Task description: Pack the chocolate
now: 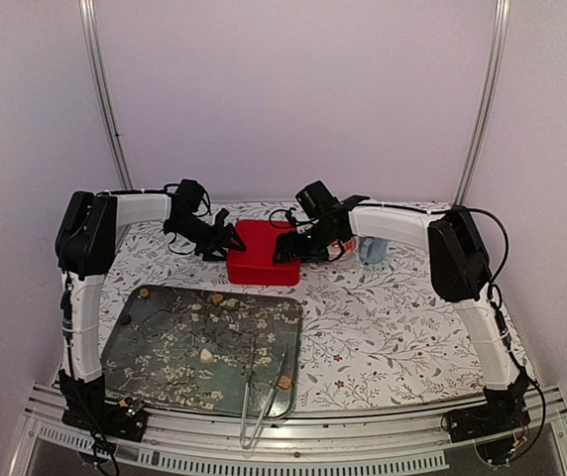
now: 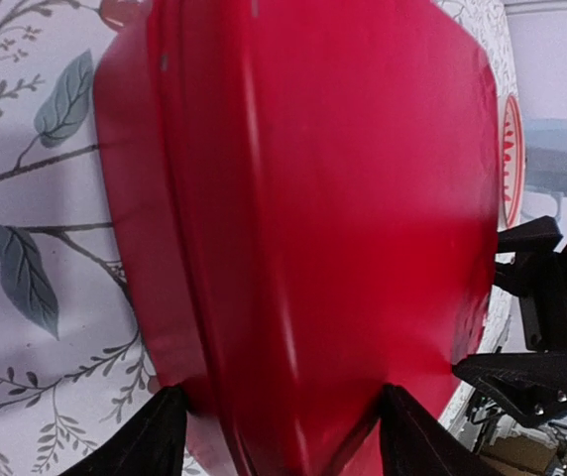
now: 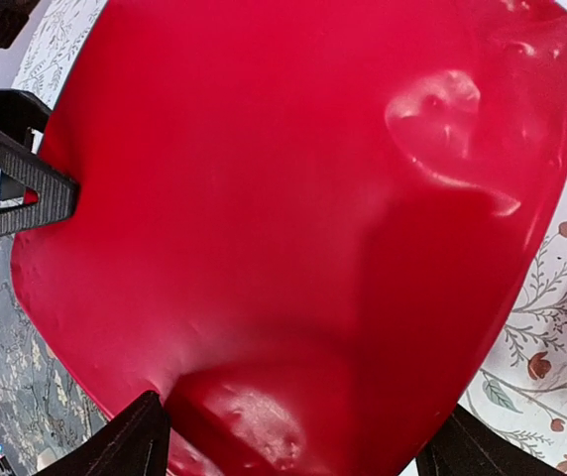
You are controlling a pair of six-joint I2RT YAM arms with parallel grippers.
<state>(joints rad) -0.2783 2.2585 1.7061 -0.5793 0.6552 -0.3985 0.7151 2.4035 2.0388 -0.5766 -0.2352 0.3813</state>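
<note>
A closed red box (image 1: 264, 254) stands at the back middle of the table; it fills the left wrist view (image 2: 303, 198) and the right wrist view (image 3: 293, 198). My left gripper (image 1: 228, 243) (image 2: 283, 431) is at the box's left end, jaws spread wide over its lid. My right gripper (image 1: 289, 249) (image 3: 293, 436) is at the right end, also spread wide over the lid. A few chocolate pieces lie on the dark floral tray (image 1: 145, 372): a brown one (image 1: 216, 297), a cream one (image 1: 205, 354) and a brown one (image 1: 284, 381).
Metal tongs (image 1: 262, 392) lie on the tray's front right, reaching over its near edge. A bluish glass (image 1: 371, 249) stands right of the box, behind the right arm. A red-and-white bowl rim (image 2: 511, 159) shows beside it.
</note>
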